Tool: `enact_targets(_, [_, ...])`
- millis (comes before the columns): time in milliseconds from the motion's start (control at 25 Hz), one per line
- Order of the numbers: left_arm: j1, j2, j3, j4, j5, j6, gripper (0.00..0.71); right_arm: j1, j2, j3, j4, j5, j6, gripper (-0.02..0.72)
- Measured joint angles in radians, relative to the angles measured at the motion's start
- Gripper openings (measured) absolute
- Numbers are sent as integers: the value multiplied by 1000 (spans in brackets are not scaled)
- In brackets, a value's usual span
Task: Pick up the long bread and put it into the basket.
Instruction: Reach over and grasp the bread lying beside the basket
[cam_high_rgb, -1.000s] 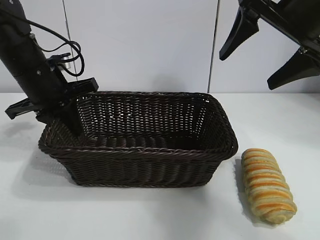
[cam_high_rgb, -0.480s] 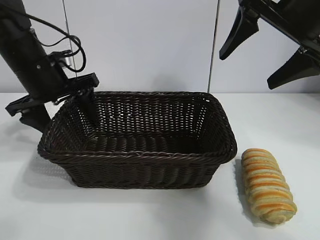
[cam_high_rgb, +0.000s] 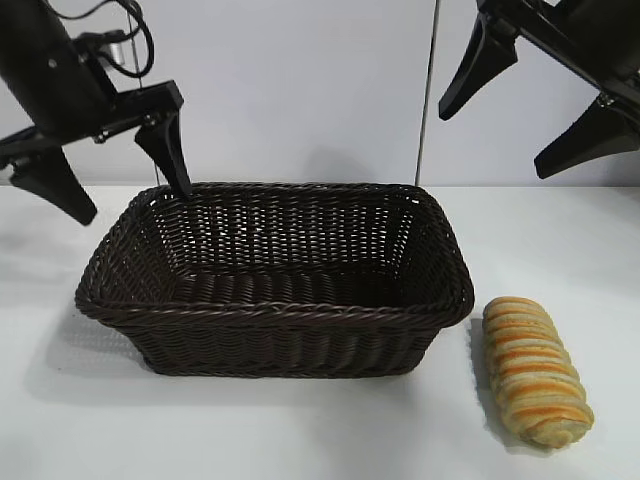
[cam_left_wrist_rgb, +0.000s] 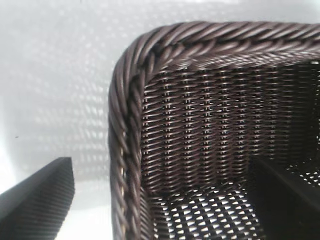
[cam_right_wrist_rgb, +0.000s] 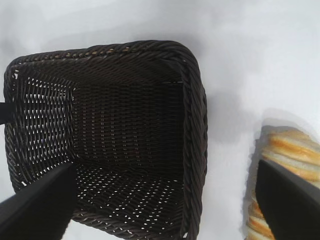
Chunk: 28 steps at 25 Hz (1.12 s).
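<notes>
The dark brown woven basket (cam_high_rgb: 270, 310) stands mid-table with nothing inside it. The long bread (cam_high_rgb: 535, 370), golden-tan with orange stripes, lies on the table just right of the basket. My left gripper (cam_high_rgb: 135, 200) hangs open above the basket's back left corner, one finger outside the rim and one over the inside, touching nothing. In the left wrist view the basket's corner rim (cam_left_wrist_rgb: 127, 125) lies between the fingers (cam_left_wrist_rgb: 40, 200). My right gripper (cam_high_rgb: 493, 145) is open, high at the upper right. Its wrist view looks down on the basket (cam_right_wrist_rgb: 195, 130) and the bread (cam_right_wrist_rgb: 287, 145).
The white table (cam_high_rgb: 300, 430) runs bare in front of the basket and to the left. A pale wall panel (cam_high_rgb: 300, 90) closes off the back. A black cable (cam_high_rgb: 135, 40) loops beside the left arm.
My left gripper has let go of the basket's left wall, opened wide and risen above the rim. The basket has shifted slightly. The right arm and the bread have not moved.
</notes>
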Motion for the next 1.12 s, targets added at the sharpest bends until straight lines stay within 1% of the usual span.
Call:
enact_targets(80, [35,-1,-36,30,25,-3,677,0,0,0,0,0,0,695])
enact_targets(240, [149,-1,-84,48,65,-1,677,0,0,0,0,1,-1,695])
enact_targets(440, [325,-20,-90,49,108,55,677,0,0,0,0,1,-5,695])
enact_targets(640, [498,-58,-90,41,122,67,678,0,0,0,0,1,-10,695])
enact_targets(760, [578,-96,-90,2,124,87,678,0,0,0,0,1,-16,695])
enact_targets(840, [616,-133,-90,-37,129,108,678,0,0,0,0,1,-18,695])
enact_targets(920, [636,-175,-90,-67,134,127,678,0,0,0,0,1,-18,695])
enact_targets(1120, [639,-315,-90,-117,161,171,678,0,0,0,0,1,-23,695])
